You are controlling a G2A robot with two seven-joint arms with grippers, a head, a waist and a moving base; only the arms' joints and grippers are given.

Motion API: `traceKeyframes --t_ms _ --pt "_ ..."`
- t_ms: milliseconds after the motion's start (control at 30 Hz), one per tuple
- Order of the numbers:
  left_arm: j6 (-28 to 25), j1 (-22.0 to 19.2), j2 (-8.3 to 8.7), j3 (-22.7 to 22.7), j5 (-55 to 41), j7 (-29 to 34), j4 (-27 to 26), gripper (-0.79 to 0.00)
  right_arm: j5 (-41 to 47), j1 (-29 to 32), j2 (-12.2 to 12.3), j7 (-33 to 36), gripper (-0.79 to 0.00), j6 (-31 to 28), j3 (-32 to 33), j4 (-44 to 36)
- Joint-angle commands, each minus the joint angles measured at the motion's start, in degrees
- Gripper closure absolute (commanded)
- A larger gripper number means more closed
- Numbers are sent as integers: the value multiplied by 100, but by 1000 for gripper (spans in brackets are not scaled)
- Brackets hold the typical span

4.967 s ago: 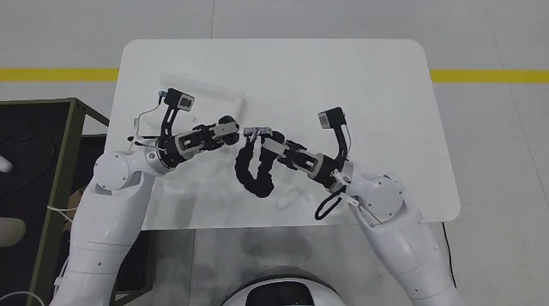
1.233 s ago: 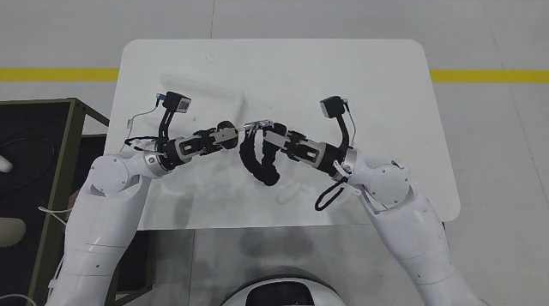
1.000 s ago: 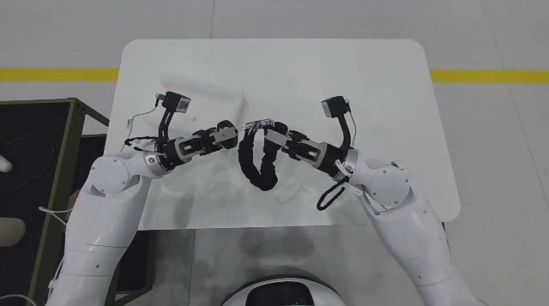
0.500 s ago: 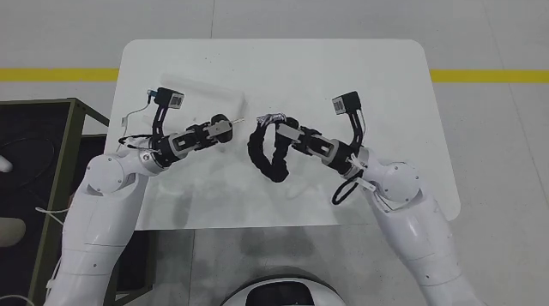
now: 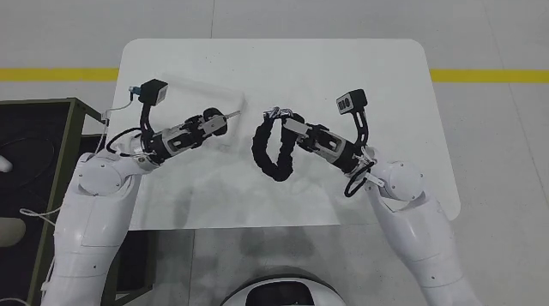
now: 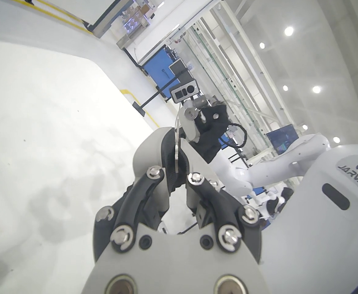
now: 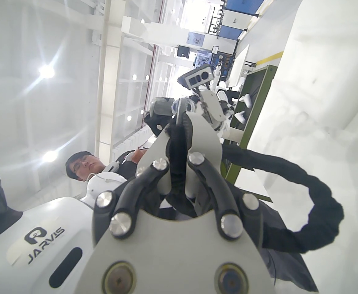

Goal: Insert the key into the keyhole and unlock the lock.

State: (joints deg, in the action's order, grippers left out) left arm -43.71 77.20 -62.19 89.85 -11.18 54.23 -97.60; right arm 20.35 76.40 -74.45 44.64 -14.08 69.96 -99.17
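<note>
Left gripper (image 5: 218,123) clenched on thin silver metal key (image 5: 230,116), held above white table (image 5: 360,75); right gripper (image 5: 287,126) grasping black fabric-sleeved cable lock (image 5: 268,159), loop drooping toward table; key tip apart from lock's silver end.

Behind my left pincer (image 6: 176,145) and right pincer (image 7: 182,126) I see pale grey fingers (image 6: 148,160) on black linkages (image 6: 137,194) pinned with silver screws (image 6: 119,237), grey base plates (image 6: 175,264), then glossy white arm shells (image 5: 94,220) with looping black cables (image 5: 349,191).
</note>
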Motion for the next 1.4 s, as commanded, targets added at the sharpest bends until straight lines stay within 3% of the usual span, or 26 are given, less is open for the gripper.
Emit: traceKeyframes --t_ms 0,100,167,233,367,600,700,800,900,1000,1100,1367 --pt "-1209 39 -26 64 1733 -575 -248 0 163 52 0 -57 0 80 24 -40" --pt "-1429 -23 -81 201 3411 -1475 -944 0 374 121 12 7 0 192 90 -45" --pt "-1429 29 -114 134 4746 -2461 -1317 0 572 162 19 34 0 261 150 -29" --pt "-1429 114 -131 35 6307 -4021 -1348 0 694 182 29 81 0 293 208 -27" --pt "-1429 204 -134 -115 8631 -6458 -944 0 761 213 46 148 0 293 256 -58" --pt "-1429 204 -134 -115 8631 -6458 -944 0 758 214 47 146 0 271 264 -60" --pt "-1109 89 -87 19 9915 -6553 -1591 0 703 320 54 49 0 297 252 -186" --pt "-245 190 -9 -92 11831 -7890 -1740 0 852 379 62 28 0 358 285 -257" --pt "772 315 91 -269 13368 -9404 -1323 0 945 363 79 127 0 434 341 -269" --pt "1577 346 158 -380 14155 -10361 -867 0 1041 358 93 164 0 507 389 -279" --pt "1975 310 193 -457 14392 -10889 -544 0 1106 348 106 203 0 606 413 -279" --pt "2029 299 196 -455 14462 -10871 -600 0 1015 365 114 120 0 596 416 -343"
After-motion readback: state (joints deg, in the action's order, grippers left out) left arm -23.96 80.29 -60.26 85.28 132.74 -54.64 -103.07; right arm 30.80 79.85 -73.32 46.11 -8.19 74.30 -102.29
